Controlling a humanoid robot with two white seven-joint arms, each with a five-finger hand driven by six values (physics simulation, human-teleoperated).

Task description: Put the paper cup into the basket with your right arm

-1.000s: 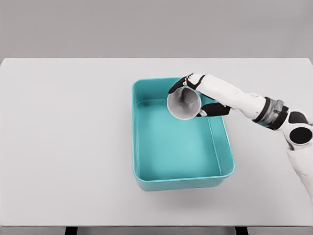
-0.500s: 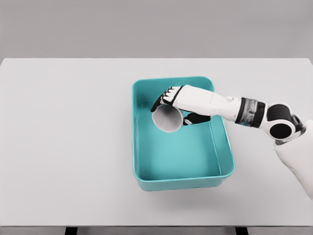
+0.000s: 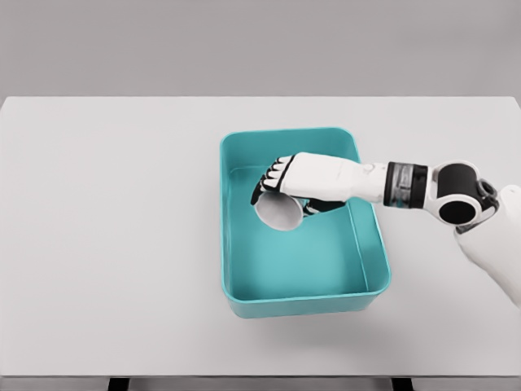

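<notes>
Reaching in from the right edge: white jointed right arm, forearm level above the right wall of the teal rectangular plastic basket [image 3: 374, 244], wrist marked by a dark grey band. Right hand [image 3: 297, 189] low inside the basket's far half, white back of the hand uppermost, dark fingers [image 3: 262, 186] curled over the top of the small white paper cup [image 3: 278, 212] and dark thumb tucked under its right side (so wrapped around the cup, not spread). Cup tipped on its side, round pale end facing the camera and down to the left, sitting within the basket's walls in the upper middle of the compartment. Whether resting on the basket floor or held just above it, cannot tell. Upper part of the cup hidden behind the hand.

Basket in the middle of the plain white tabletop [image 3: 114, 244], long side running away from the camera, rounded corners, front rim nearest the viewer. Teal floor bare in the near half. Grey wall behind the tabletop. Two dark table feet visible at the very bottom edge. No sign of the left arm anywhere in the head view.
</notes>
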